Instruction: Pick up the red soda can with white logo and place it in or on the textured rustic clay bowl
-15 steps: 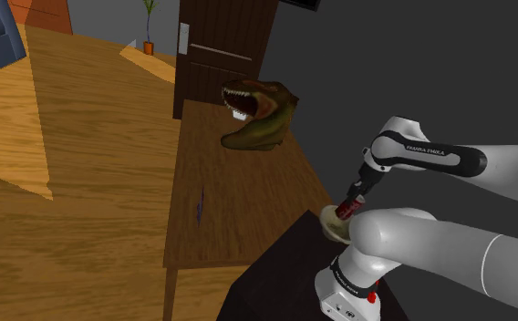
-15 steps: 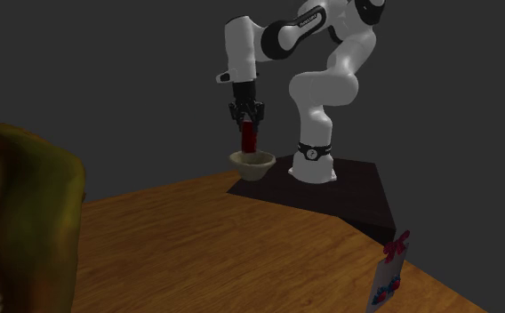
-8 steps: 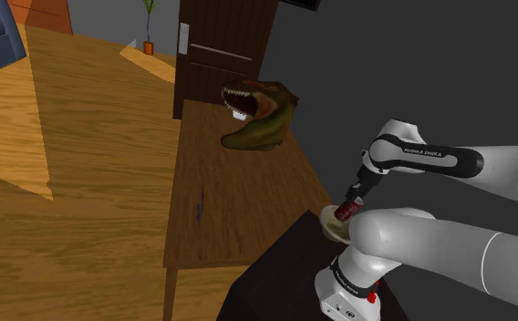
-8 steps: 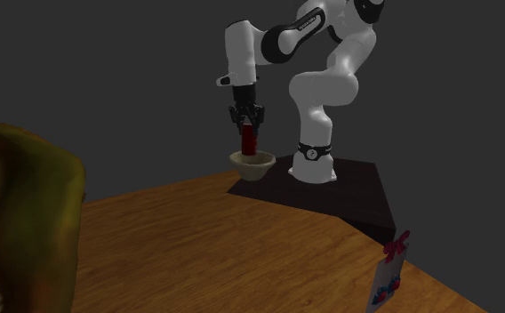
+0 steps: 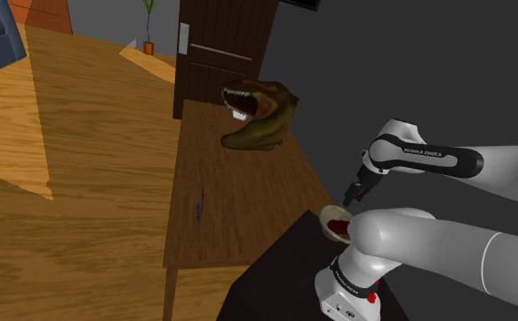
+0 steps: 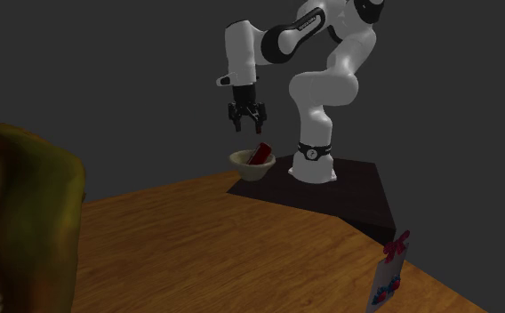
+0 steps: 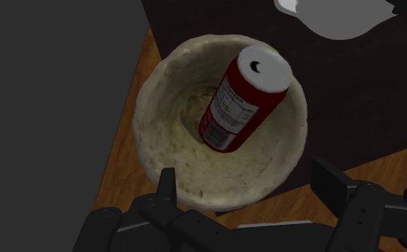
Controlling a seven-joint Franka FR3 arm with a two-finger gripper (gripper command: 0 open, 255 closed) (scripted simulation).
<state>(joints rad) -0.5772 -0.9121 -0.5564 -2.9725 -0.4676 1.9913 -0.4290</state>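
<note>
In the shoulder view, my gripper (image 5: 351, 193) hangs above the bowl (image 5: 325, 215), clear of it. The bowl sits at the table (image 5: 239, 196) edge nearest my stand (image 5: 275, 274). The can (image 5: 339, 224) shows as a patch of red inside the bowl, partly hidden by my arm. Farther along the table a dinosaur head (image 5: 257, 114) gapes with its teeth showing, and a small purple thing (image 5: 200, 205) stands near the table's other edge. A dark door (image 5: 221, 55) rises behind the table's far end.

In the second exterior view, my gripper (image 6: 246, 124) points straight down with its 2 fingers spread and nothing between them. Below it and a little toward this view's right, the can (image 6: 261, 154) leans in the bowl (image 6: 246, 167), its upper end poking over the rim on the stand (image 6: 348, 191) side. The bowl rests on the table (image 6: 242, 240), touching or just beside the stand. A card (image 6: 390, 276) stands near the table's corner at this view's lower right.

In the wrist view, my fingers (image 7: 168, 187) stand wide apart, holding nothing. The pale, rough bowl (image 7: 148, 114) lies beneath them. The can (image 7: 241, 100) is tilted inside it, base down in the hollow, silver top propped against the rim nearest the stand, white label panel turned toward me.
</note>
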